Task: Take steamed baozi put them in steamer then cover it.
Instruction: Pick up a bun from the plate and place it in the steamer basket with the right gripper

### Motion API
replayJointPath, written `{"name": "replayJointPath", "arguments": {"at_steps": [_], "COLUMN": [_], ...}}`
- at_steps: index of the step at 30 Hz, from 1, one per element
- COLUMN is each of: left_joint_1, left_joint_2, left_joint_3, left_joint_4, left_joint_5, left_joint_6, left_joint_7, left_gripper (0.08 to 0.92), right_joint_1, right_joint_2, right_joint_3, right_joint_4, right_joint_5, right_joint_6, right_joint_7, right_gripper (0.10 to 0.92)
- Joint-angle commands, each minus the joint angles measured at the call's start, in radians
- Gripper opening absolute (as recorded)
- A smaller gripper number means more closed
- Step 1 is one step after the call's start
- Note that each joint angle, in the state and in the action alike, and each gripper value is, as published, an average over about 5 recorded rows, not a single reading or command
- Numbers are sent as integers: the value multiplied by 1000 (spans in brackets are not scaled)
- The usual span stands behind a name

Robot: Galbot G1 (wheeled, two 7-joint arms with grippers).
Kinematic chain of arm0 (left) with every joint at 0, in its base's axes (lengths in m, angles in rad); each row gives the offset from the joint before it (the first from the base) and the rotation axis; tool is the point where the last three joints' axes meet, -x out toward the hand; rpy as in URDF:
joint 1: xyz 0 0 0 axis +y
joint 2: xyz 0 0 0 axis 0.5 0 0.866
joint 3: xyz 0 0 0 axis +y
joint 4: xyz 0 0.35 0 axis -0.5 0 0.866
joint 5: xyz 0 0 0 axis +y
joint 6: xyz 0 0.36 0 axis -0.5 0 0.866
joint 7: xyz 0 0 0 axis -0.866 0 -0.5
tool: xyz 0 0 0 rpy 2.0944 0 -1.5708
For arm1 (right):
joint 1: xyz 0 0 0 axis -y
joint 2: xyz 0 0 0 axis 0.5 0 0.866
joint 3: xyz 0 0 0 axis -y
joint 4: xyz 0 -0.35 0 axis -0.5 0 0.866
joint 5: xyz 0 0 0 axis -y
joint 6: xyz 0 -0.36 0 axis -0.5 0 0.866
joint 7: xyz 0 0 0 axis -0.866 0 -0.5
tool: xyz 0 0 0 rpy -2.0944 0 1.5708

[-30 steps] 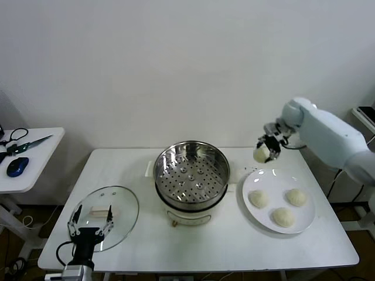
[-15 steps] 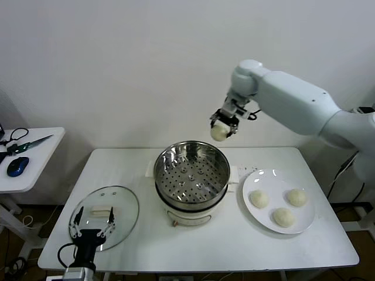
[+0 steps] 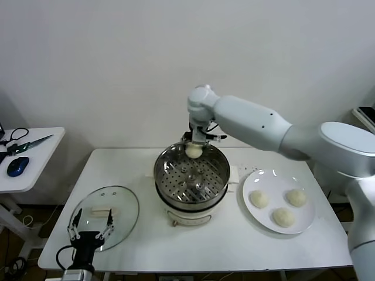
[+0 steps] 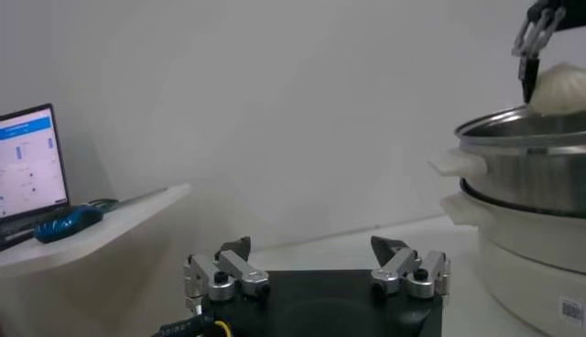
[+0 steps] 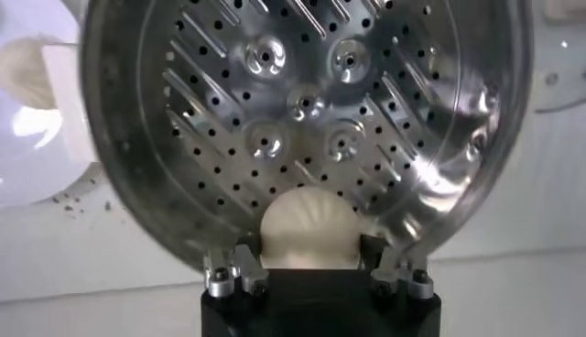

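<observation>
Moved: right gripper has swung from over the plate, across, to the steamer's far rim, carrying one baozi with it.
Right jaws: wide apart around the held baozi; the right wrist view shows the bun pinched between both fingers, a pleated swirl on its top.
Held baozi position: at about 12 o'clock of the steamer, just above the rim and over the perforated tray; contact with the tray cannot be told.
Left gripper: low at the table's near-left corner, hovering over the cover; jaws wide apart and holding nothing, seen plainly in the left wrist view.
Cover: clear glass with a metal rim, lying flat on the table at 8 o'clock of the steamer, its cream bar handle between the left fingers' tips as the head view sees it.
Plate: at 3 o'clock of the steamer, bearing three baozi, smooth, round and cream-white, apart from one another.
Steamer look: shiny steel bowl on a white base, tray bare of buns.
Only in the left wrist view: a laptop on the side table, and the steamer's side profile with the bun above its rim.
In the head and left wrist views: scissors and a blue mouse on the side table.
</observation>
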Motion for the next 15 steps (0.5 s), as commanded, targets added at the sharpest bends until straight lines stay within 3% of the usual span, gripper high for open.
{"name": "replayJointPath", "arguments": {"at_steps": [1, 7, 15], "left_joint_1": [0, -5, -7], "left_joint_2": [1, 1, -1], "left_joint_3": [1, 0, 2], "left_joint_4": [4, 14, 17], "left_joint_5": [0, 0, 2], "left_joint_6": [1, 2, 4], "left_joint_7": [0, -1, -4], "left_gripper": [823, 823, 823], "right_joint_1": [-67, -83, -68], "right_joint_2": [48, 62, 51], "right_joint_3": [0, -1, 0], "right_joint_4": [-46, -74, -58], "right_joint_5": [-87, -69, -35], "right_joint_6": [37, 31, 13], "right_joint_7": [21, 18, 11], "right_gripper": [696, 706, 818]}}
